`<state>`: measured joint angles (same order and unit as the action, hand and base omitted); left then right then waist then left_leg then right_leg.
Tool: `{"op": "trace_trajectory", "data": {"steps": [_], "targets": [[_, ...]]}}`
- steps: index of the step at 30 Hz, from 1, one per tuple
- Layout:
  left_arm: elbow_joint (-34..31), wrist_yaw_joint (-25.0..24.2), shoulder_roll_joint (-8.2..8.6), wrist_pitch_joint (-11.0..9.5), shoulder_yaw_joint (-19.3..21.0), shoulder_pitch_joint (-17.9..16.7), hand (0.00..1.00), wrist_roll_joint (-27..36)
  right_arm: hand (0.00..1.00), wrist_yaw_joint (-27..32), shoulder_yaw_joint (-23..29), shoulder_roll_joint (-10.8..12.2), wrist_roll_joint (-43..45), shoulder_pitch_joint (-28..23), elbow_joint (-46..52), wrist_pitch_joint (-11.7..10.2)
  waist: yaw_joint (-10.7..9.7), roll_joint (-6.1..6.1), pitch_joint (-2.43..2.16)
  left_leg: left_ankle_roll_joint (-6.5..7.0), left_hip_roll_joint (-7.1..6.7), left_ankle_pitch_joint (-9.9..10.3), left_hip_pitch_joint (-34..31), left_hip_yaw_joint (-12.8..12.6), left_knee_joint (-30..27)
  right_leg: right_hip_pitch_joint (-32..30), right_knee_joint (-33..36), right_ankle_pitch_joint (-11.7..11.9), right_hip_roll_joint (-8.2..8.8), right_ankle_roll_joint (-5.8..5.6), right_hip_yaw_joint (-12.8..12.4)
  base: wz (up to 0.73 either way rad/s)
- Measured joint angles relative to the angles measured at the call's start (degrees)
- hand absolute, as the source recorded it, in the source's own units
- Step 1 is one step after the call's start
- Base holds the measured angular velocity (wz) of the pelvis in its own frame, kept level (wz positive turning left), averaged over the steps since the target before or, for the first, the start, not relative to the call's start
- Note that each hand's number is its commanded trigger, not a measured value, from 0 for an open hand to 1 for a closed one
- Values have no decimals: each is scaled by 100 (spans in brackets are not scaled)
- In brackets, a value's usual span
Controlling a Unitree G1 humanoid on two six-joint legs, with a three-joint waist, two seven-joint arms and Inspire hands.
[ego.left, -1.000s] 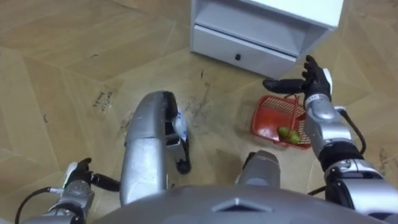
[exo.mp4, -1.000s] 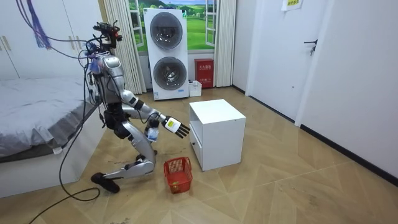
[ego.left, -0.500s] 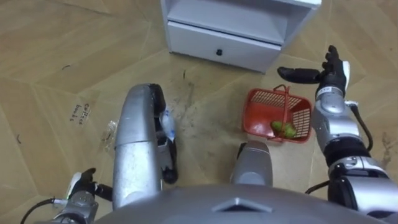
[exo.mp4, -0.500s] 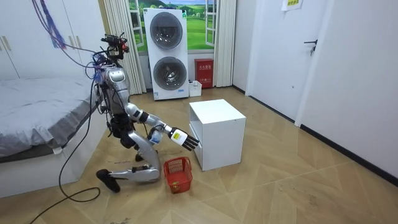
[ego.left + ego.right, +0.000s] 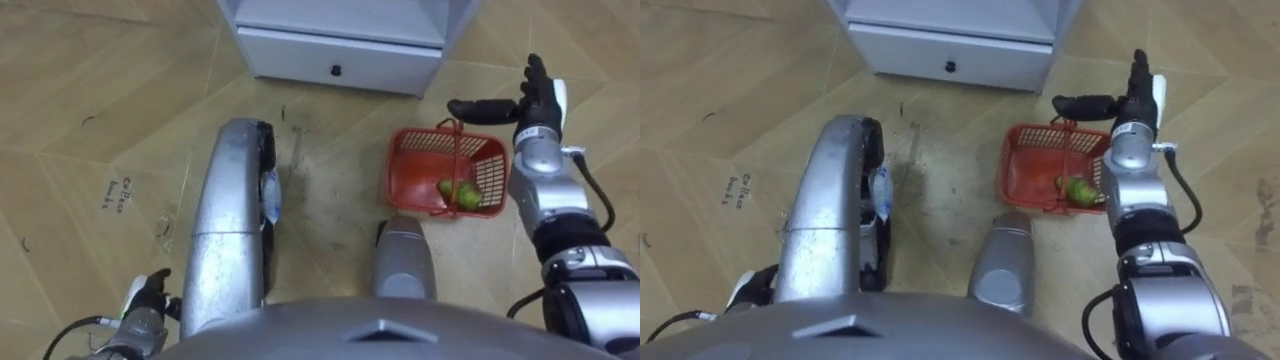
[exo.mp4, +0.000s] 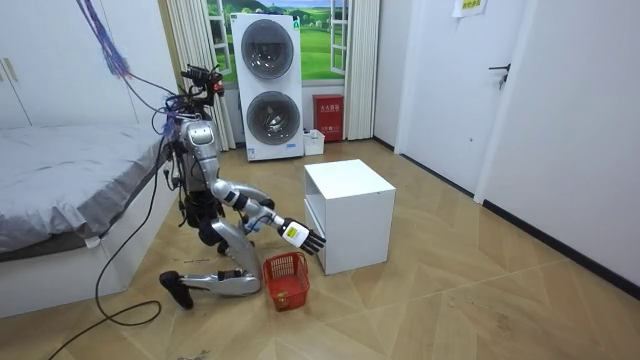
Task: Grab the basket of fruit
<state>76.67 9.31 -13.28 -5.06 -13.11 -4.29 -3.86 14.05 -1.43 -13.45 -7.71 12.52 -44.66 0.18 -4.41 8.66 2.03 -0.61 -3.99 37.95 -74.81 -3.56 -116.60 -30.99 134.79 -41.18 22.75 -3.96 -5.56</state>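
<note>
Left eye view: the basket [image 5: 403, 172] stands on the floor [image 5: 100, 110] near the cabinet [image 5: 330, 45], with green fruit [image 5: 458, 194] inside. It looks light, of stiff plastic mesh. Its thin arched handle [image 5: 461, 150] is the best place to hold. The right hand [image 5: 534, 102] hovers just beside it, fingers spread and empty. The left hand [image 5: 148, 300] hangs low.

Room view: the robot kneels by the basket, and the cabinet close by may crowd the reach.

Right eye view: the thumb reaches over the basket's far edge.

**Basket on the floor beside the right hand's fingers**

The fruit basket [image 5: 445, 172] sits on the floor [image 5: 100, 100], just left of the right hand [image 5: 530, 100] and nearer the robot than its thumb. Fruit [image 5: 458, 193] lies in the basket's near right corner. A cabinet [image 5: 340, 40] stands beyond and left of the fingertips. The left hand [image 5: 148, 300] is well apart, lower left.
</note>
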Motion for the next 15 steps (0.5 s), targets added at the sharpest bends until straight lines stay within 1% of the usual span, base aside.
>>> {"op": "trace_trajectory", "data": {"steps": [1, 2, 3, 4, 6, 7, 8, 10, 12, 14, 15], "targets": [[-1, -35, 0, -2, -66, -25, 0, -4, 0, -56, -2, -11, -7, 10, -15, 23, 10, -28, 4, 0, -8, 0, 0, 14, 1, -28, 2, -2, -9, -5, 7, 0], [0, -80, -2, 0, -153, -36, 0, -5, 0, -89, -14, -48, -4, 43, -20, 69, 16, -59, -11, 0, -48, 0, -56, 27, 24, -99, 17, -11, -2, -23, -8, 4], [0, -98, -6, 0, -192, -28, 0, -4, 0, -99, -19, -71, -5, 82, -42, 74, 19, -61, -8, -1, -68, 0, -78, 24, 46, -140, 32, -19, 12, -40, -30, 5], [0, -108, -21, -4, -298, -27, 0, -2, 0, -99, -27, -88, -5, 207, -165, 75, 36, -63, -6, -1, -64, 0, -117, -16, 100, -228, 66, -39, 13, -78, -87, 3], [5, -119, -33, -2, -405, -34, 0, 18, 0, -92, -56, -87, -5, 355, -251, 105, 99, -77, 3, -2, -48, 0, -145, -45, 158, -335, 121, -51, 14, -102, -140, -2], [4, -128, -32, 1, -420, -47, 0, 146, 0, -93, -138, -81, -17, 393, -263, 105, 165, -82, 6, -56, -48, -26, -148, -47, 192, -380, 143, -54, 10, -107, -175, -3], [-1, -136, -32, 10, -515, -57, 0, 253, 0, -100, -241, -66, -79, 446, -263, 105, 184, -103, 16, -107, -50, -52, -158, -54, 229, -414, 163, -54, 11, -107, -187, 0], [-25, -182, -30, 35, -634, -20, 0, 325, 0, -98, -338, -41, -240, 514, -263, 104, 199, -166, 33, -110, -32, -54, -200, -84, 309, -466, 203, -55, 14, -108, -183, 10], [-49, -231, -29, 47, -642, 7, 0, 326, 0, -113, -474, -34, -433, 519, -313, 103, 255, -218, 28, -111, 33, -54, -234, -121, 368, -545, 233, -60, 6, -113, -176, 9], [-69, -269, -24, 52, -758, 15, 0, 329, 0, -183, -627, -31, -566, 519, -549, 104, 329, -248, 16, -112, 34, -55, -246, -135, 431, -605, 243, -61, 11, -114, -179, 5], [-69, -279, -17, 57, -770, 14, 0, 329, 0, -208, -642, -23, -581, 519, -598, 104, 331, -259, 18, -113, 35, -55, -250, -138, 447, -615, 244, -61, 13, -114, -177, 6]]}}
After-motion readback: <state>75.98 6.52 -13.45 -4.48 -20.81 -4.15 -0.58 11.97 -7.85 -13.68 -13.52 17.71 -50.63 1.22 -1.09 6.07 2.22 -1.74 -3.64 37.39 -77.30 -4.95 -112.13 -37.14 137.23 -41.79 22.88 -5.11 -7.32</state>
